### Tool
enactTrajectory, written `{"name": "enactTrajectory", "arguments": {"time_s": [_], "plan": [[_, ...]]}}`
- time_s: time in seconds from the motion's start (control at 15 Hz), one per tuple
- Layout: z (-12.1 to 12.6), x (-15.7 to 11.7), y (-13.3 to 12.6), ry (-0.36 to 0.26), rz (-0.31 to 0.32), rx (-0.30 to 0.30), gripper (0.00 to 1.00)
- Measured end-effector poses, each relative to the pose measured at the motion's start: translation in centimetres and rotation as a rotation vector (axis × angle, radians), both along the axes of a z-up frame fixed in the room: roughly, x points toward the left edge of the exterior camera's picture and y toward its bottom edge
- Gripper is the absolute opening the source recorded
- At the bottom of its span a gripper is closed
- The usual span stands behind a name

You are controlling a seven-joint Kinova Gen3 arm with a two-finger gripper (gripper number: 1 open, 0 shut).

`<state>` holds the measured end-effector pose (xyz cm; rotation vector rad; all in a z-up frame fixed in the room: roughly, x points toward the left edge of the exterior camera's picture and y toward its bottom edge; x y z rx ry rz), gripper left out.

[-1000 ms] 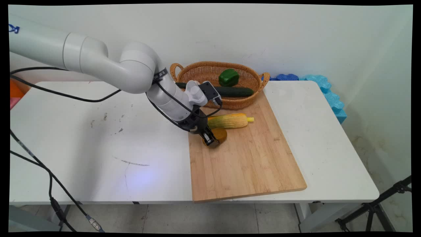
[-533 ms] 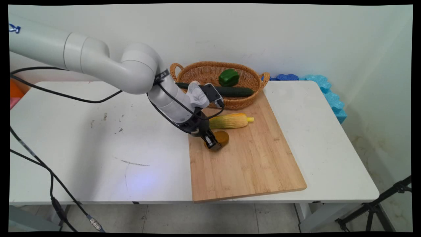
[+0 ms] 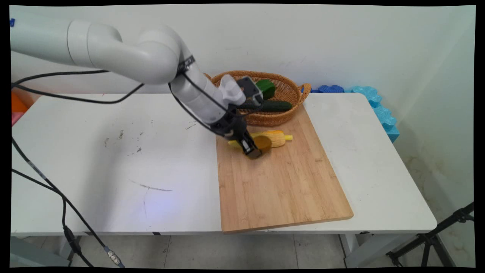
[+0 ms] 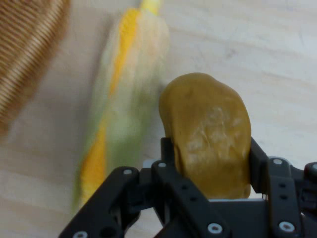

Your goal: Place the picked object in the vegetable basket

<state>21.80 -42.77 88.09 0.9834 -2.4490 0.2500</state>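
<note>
Jaws clamped on the brown potato [image 4: 210, 144], one finger on each flank, and in the main view the gripper [image 3: 254, 148] has it lifted clear of the cutting board [image 3: 280, 182], hanging just in front of the corn cob [image 3: 273, 138]. From the hand camera the potato fills the space between the fingers [image 4: 168, 163], with the corn lying just beside it on the wood and the weave of the wicker basket [image 4: 25, 54] showing at the upper left. Looks like a carry stage to me: the pick is made and the load is in the air. Whatever comes next, I'd say the arm needs to hold that squeeze steady and keep enough height to pass over the corn, which lies right in its way toward the basket [image 3: 288, 91] with its green pepper [image 3: 266, 88] and cucumber [image 3: 276, 105]. Compared with half a second ago, the potato has left the board, where it sat nearer the board's left edge, and moved up and toward the far side; the whole arm has risen, and its wrist now covers more of the basket. Corn, board and bench [image 3: 113, 159] unchanged.
</note>
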Motion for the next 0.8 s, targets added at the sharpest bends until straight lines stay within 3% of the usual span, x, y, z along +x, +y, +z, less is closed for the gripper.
{"name": "enactTrajectory", "arguments": {"time_s": [0.33,0.8], "plan": [[2.9,1.1,-2.1,0.001,0.002,-0.050,0.00],[5.8,4.3,-6.7,-0.023,0.059,-0.123,0.00]]}}
